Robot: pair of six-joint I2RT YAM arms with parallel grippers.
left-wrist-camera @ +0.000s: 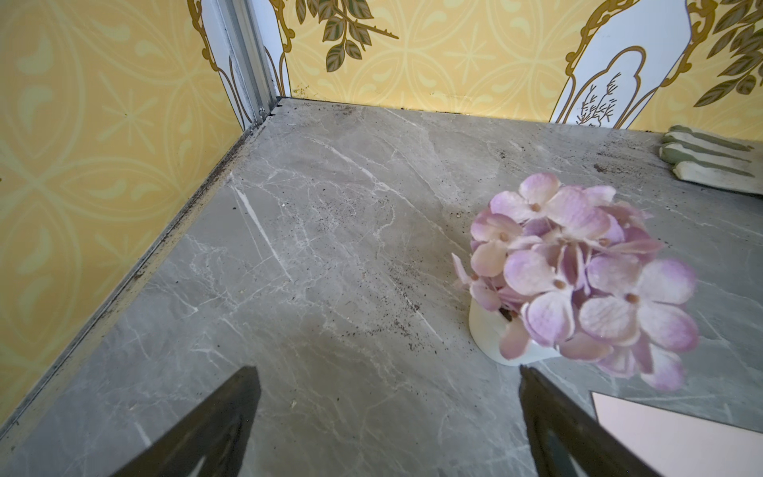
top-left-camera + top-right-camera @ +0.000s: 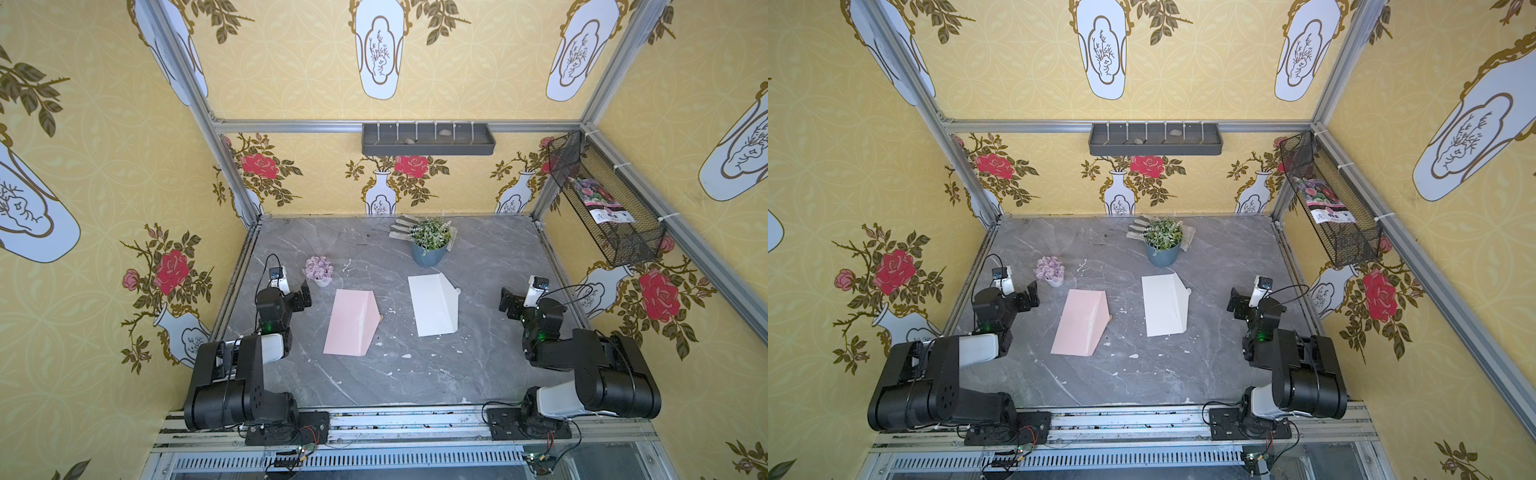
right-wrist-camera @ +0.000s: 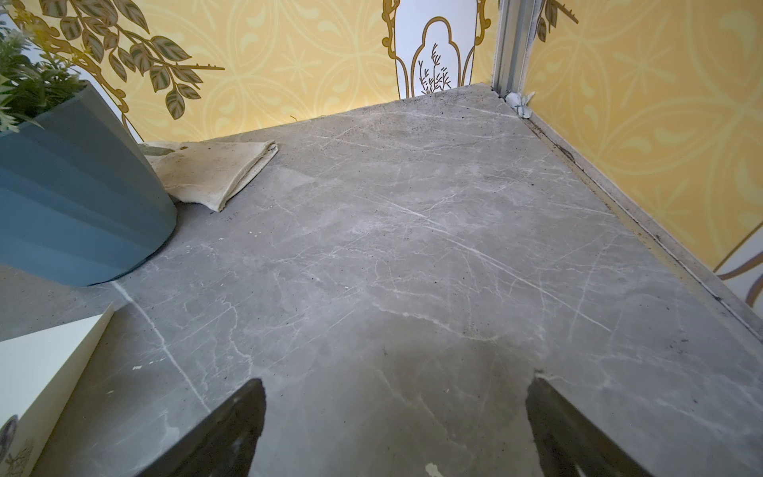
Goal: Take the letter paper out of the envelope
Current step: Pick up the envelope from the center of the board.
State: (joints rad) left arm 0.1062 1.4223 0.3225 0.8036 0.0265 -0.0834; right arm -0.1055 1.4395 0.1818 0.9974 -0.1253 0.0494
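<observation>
Two envelopes lie flat on the grey marble table (image 2: 415, 374), each with its triangular flap folded out to the right. The pink envelope (image 2: 351, 322) (image 2: 1079, 322) is left of centre; its corner shows in the left wrist view (image 1: 677, 437). The white envelope (image 2: 434, 305) (image 2: 1165, 305) is right of centre, and its edge shows in the right wrist view (image 3: 37, 371). The letter paper is hidden. My left gripper (image 2: 305, 295) (image 1: 388, 396) hovers open left of the pink envelope. My right gripper (image 2: 506, 300) (image 3: 396, 409) hovers open right of the white one. Both are empty.
A purple flower in a white pot (image 2: 318, 269) stands just beyond my left gripper. A green plant in a blue pot (image 2: 430, 243) and a pair of gloves (image 2: 401, 227) sit at the back. A grey shelf (image 2: 428, 139) and a wire basket (image 2: 611, 203) hang on the walls.
</observation>
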